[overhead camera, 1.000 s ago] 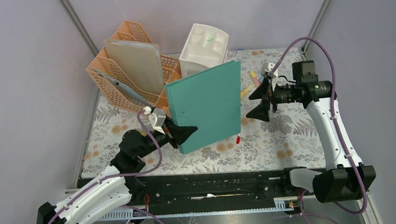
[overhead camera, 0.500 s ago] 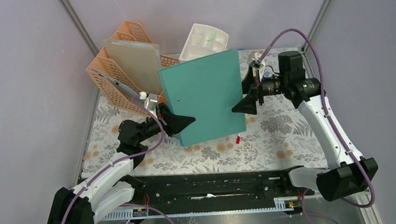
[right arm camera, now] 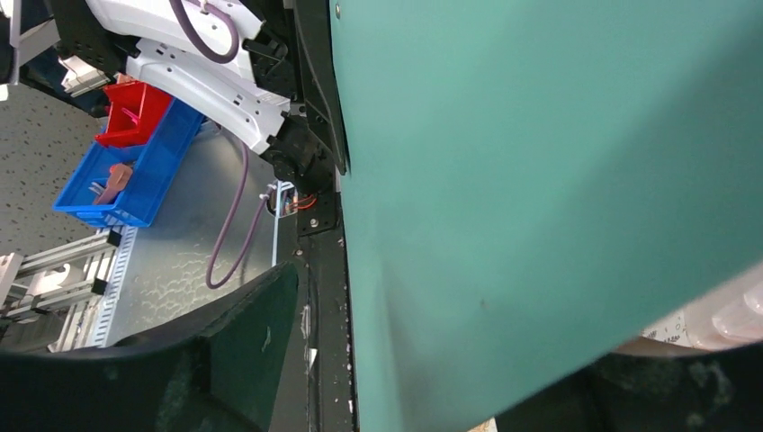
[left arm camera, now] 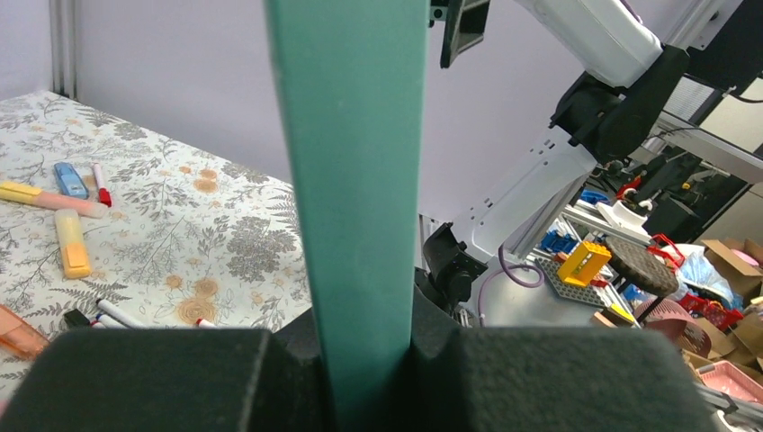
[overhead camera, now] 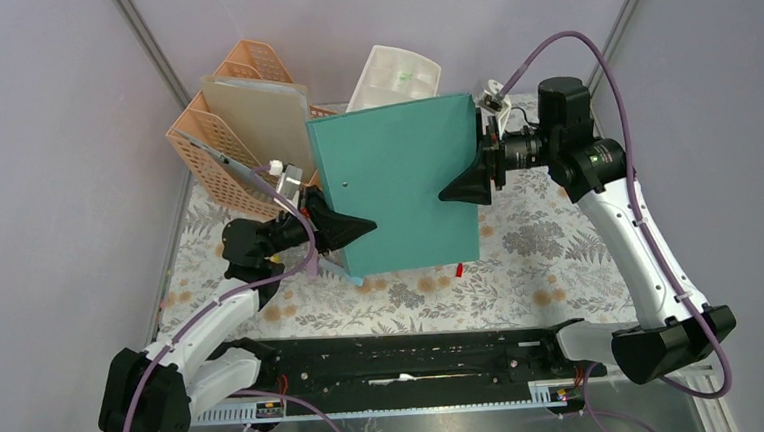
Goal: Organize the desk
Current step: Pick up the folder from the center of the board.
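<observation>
Your left gripper (overhead camera: 354,228) clamped the teal folder (overhead camera: 401,175) upright above the desk (overhead camera: 561,265); right gripper (overhead camera: 463,171) straddled its other edge, unclamped. Far-left peach file rack (overhead camera: 199,152) held a beige folder (overhead camera: 262,123).

teal folder (overhead camera: 396,190), peach rack (overhead camera: 206,155), gry-fern desk (overhead camera: 551,266)

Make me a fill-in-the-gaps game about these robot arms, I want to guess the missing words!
1. The left gripper is shut on a big teal ___.
2. The right gripper has its jaws ___ around that same thing's opposite edge.
3. The peach file rack stands at the desk's back ___ corner.
4. The desk top is printed with grey leaves and orange ___.

Missing words: folder; open; left; flowers.
</observation>
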`<state>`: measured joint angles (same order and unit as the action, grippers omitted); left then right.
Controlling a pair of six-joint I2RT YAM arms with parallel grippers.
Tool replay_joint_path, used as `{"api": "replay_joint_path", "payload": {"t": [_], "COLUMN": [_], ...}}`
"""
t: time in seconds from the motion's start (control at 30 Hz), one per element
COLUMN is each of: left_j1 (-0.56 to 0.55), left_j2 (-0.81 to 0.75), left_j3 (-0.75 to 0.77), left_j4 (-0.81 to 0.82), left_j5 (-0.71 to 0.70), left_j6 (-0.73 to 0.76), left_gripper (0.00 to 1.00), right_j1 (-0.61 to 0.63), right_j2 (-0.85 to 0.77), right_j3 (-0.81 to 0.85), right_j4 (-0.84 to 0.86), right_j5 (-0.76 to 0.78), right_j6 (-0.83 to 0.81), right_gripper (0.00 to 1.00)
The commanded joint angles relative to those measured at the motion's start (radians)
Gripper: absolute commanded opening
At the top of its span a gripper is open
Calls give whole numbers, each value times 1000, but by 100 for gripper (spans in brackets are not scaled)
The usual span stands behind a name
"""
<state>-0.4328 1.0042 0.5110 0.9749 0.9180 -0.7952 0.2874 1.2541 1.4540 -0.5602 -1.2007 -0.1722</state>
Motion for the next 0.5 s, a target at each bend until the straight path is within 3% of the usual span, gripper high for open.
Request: {"api": "replay_joint_path", "payload": {"t": [0.0, 0.3, 0.37, 0.43, 0.47], "left_j1": [16, 28, 29, 31, 32], "left_j2": [-3, -2, 0, -1, -5], "left_j3": [68, 129, 135, 136, 137], "left_j4": [46, -83, -85, -92, -102], "left_j5": [63, 91, 95, 94, 91], "left_j6": [0, 38, 35, 31, 31], "left_gripper": [0, 1, 2, 6, 9], "right_j1": [14, 30, 41, 44, 44], "right_j2": [14, 6, 11, 12, 10], "right_j3": [76, 41, 28, 31, 35], "right_j4": [53, 210, 232, 231, 227], "right_j5": [-42, -98, -113, -115, -117], "right_j6": [93, 253, 274, 271, 266], "right_gripper": [73, 39, 26, 2, 0]}}
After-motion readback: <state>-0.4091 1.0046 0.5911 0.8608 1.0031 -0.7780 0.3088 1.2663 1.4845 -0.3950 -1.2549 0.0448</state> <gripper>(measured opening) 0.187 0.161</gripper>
